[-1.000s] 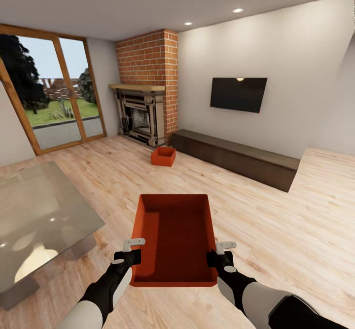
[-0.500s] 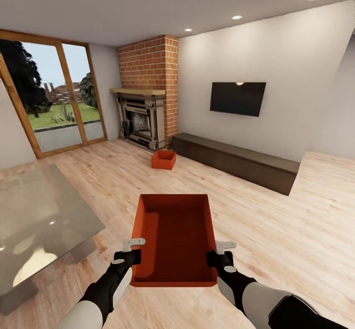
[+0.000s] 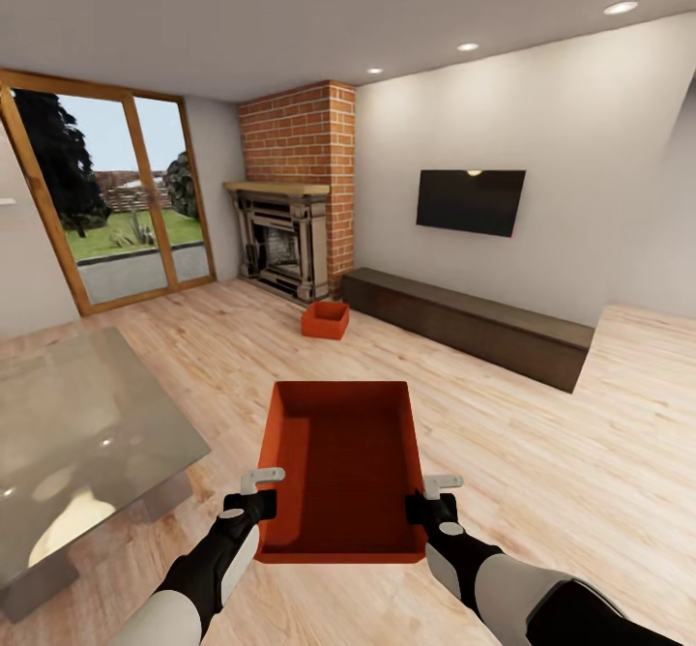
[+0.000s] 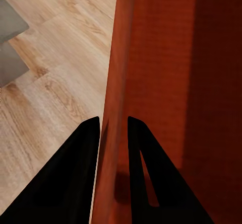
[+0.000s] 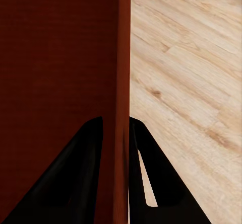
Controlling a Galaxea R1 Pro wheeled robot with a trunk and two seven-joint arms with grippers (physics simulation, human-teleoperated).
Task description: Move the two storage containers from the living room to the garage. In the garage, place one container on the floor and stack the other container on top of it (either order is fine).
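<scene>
right now i'm carrying one storage container [image 3: 340,472] out in front of me above the wood-plank floor [image 3: 541,453] of the living room, held level between both arms. my left gripper [image 3: 259,493] pinches the tray's left wall and my right gripper [image 3: 431,496] pinches its right wall, both close to the near corners. the left wrist view makes that plain: the thin orange-red wall [image 4: 115,108] runs straight between the two dark fingers [image 4: 75,168], one outside and one inside the tray. the right wrist view shows the same on the other side, the wall [image 5: 123,83] clamped between its fingers [image 5: 83,173], with bare planks [image 5: 186,93] beyond. from the head i get what the wrists cannot give: the second storage container [image 3: 325,319] sits on the floor far ahead, just beside the far end of the long dark bench [image 3: 469,325] and near the brick fireplace [image 3: 290,230]. between my tray's far edge and that one lies a wide stretch of open planks. a glass-topped table [image 3: 82,433] crowds my left side, its corner near the left arm. to the right the floor stays open up to the bench and the white wall with the black screen [image 3: 471,201]. the glazed doors [image 3: 111,206] stand at far left.
</scene>
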